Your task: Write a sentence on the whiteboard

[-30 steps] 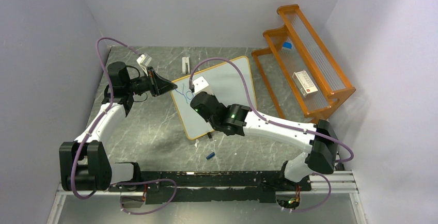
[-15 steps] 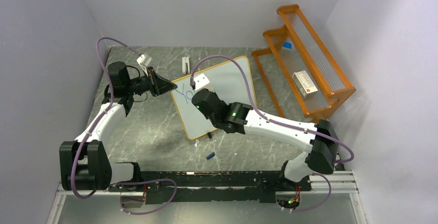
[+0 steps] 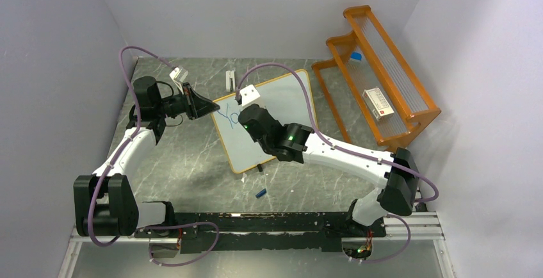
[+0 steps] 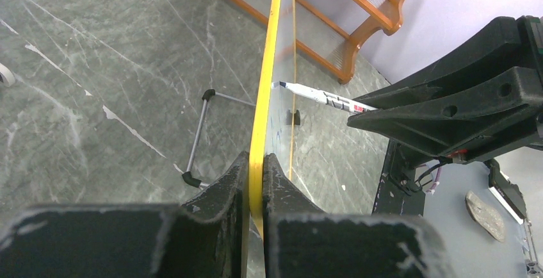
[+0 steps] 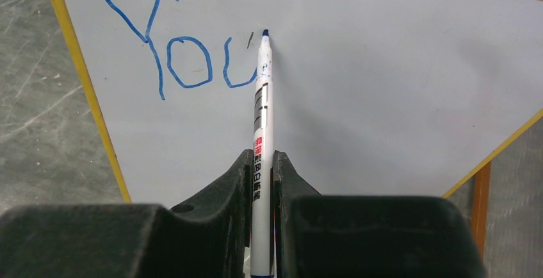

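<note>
The whiteboard [image 3: 285,102] with its tan-orange frame stands tilted at the table's middle. My left gripper [image 3: 210,107] is shut on the yellow edge [image 4: 258,156] of the whiteboard at its left corner. My right gripper [image 3: 242,119] is shut on a white marker [image 5: 261,118] with a blue tip. The tip rests on the board face [image 5: 384,79] at the upper right end of a part-drawn "u". Blue writing "You" [image 5: 179,60] shows there. In the left wrist view the marker [image 4: 320,97] points at the board from the right.
An orange wooden rack [image 3: 378,73] stands at the back right with a small box [image 3: 378,103] on it. A blue marker cap [image 3: 260,193] lies on the table near the front. A small white item [image 3: 230,79] lies behind the board.
My right gripper has moved the marker up and away along the board, drawing the right stroke of the "u". The left gripper has held still on the board's edge.
</note>
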